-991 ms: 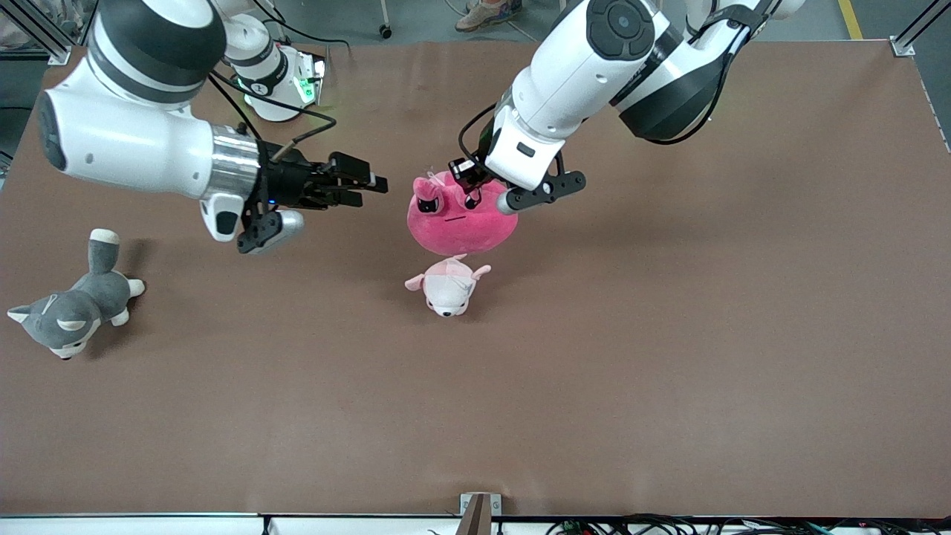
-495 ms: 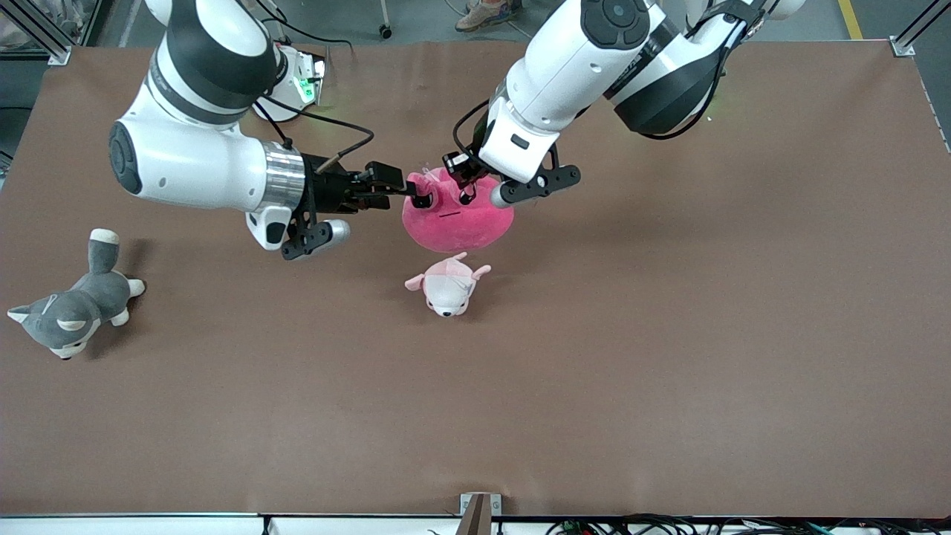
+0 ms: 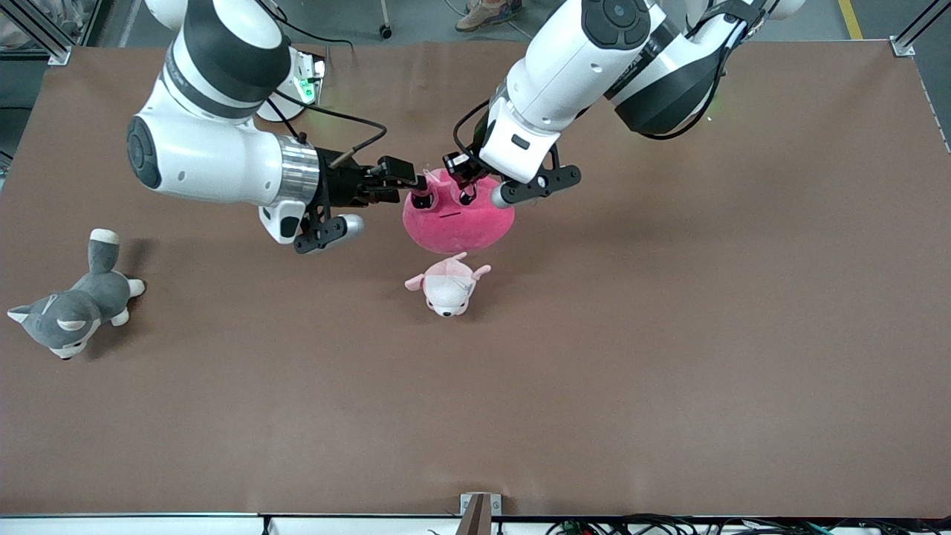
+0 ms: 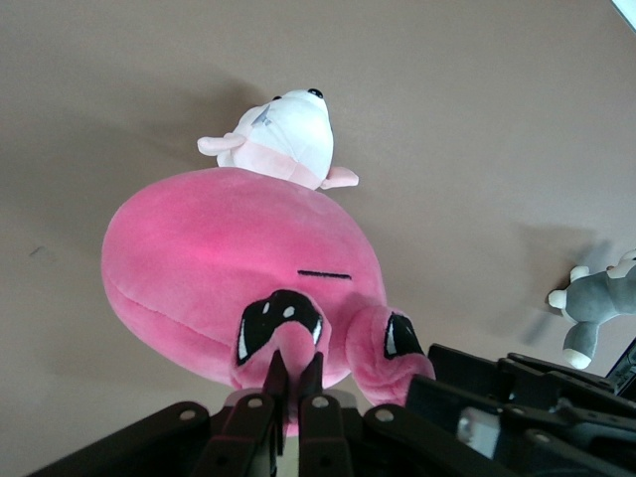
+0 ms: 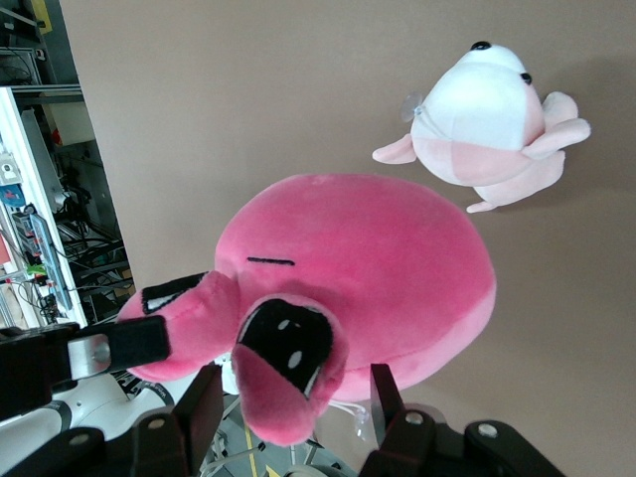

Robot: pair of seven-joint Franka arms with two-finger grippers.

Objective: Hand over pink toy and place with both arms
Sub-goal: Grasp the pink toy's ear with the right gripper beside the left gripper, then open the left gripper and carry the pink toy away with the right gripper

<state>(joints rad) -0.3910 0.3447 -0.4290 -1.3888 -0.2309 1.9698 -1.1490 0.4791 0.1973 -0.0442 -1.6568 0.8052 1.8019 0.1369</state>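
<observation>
The pink toy (image 3: 457, 223) hangs over the middle of the table, above a small pale plush. My left gripper (image 3: 466, 192) is shut on a fold of plush by one black eye at the toy's top; the left wrist view shows the closed gripper (image 4: 293, 380) pinching the toy (image 4: 229, 258). My right gripper (image 3: 417, 195) is level with the toy, on its side toward the right arm's end. In the right wrist view the gripper (image 5: 293, 397) is open, with a floppy ear of the toy (image 5: 397, 258) between its fingers (image 5: 204, 402).
A small pale pink-and-white plush (image 3: 448, 286) lies on the table just nearer the camera than the toy. A grey-and-white plush dog (image 3: 70, 312) lies at the right arm's end. The brown table (image 3: 669, 334) spreads wide around them.
My right arm has swung in toward the toy, and its open fingers now straddle the toy's ear. My left gripper still holds the toy and has shifted slightly.
</observation>
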